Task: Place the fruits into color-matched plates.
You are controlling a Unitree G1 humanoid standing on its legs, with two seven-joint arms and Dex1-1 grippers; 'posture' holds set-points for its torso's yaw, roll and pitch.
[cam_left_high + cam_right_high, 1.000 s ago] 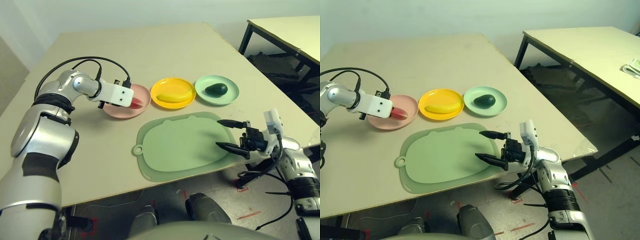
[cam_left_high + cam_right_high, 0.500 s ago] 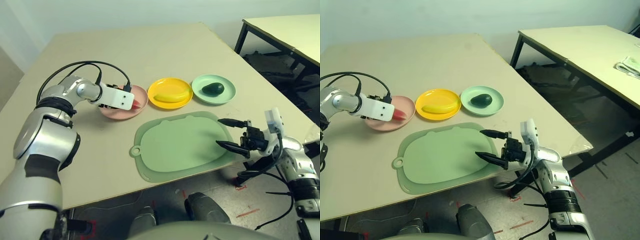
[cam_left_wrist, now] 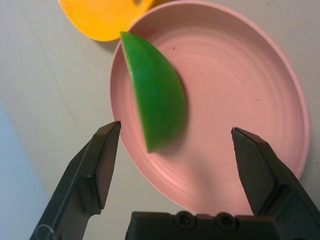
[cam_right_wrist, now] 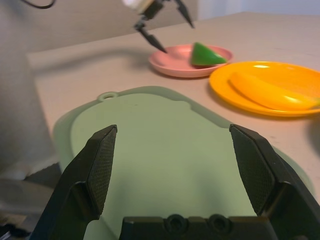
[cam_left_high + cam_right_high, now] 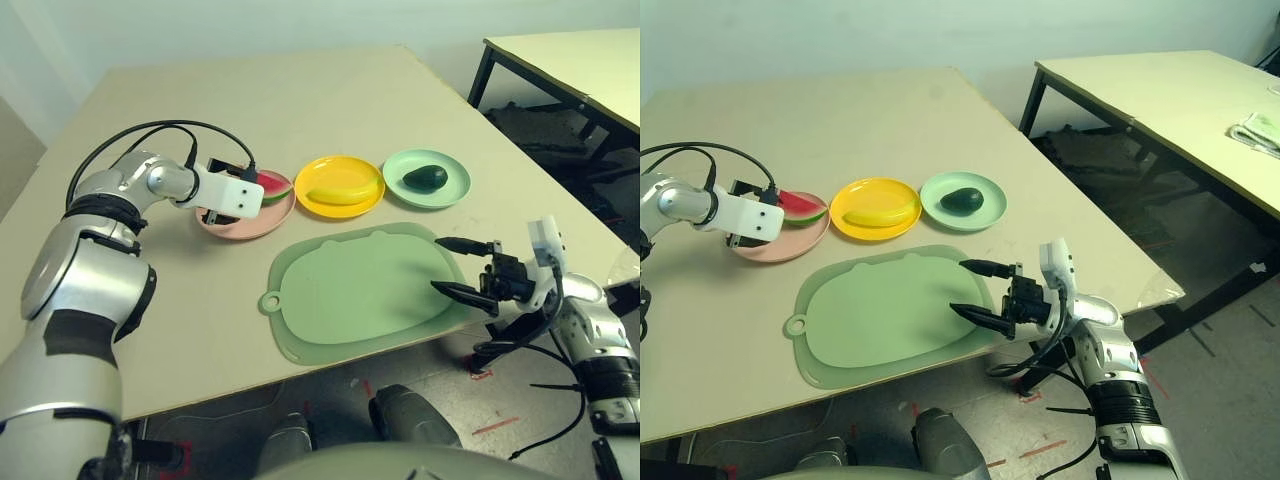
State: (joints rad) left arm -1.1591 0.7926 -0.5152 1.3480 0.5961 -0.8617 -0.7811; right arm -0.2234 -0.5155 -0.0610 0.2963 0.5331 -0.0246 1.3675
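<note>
1. Red watermelon wedge [image 5: 273, 185] on pink plate [image 5: 245, 228], mat's [image 5: 365, 290] ten o'clock: matched by flesh.
2. Yellow banana [image 5: 343, 192], twelve; dark-green avocado [image 5: 426, 178], one: both on colour-matched plates.
3. Left gripper [image 3: 176, 127] wide, empty, presumably for release.
4. Right gripper [image 4: 173, 127] wide, empty, three o'clock; apparently unneeded.

no readable text, label, brand, number or sign stands on anything here.
</note>
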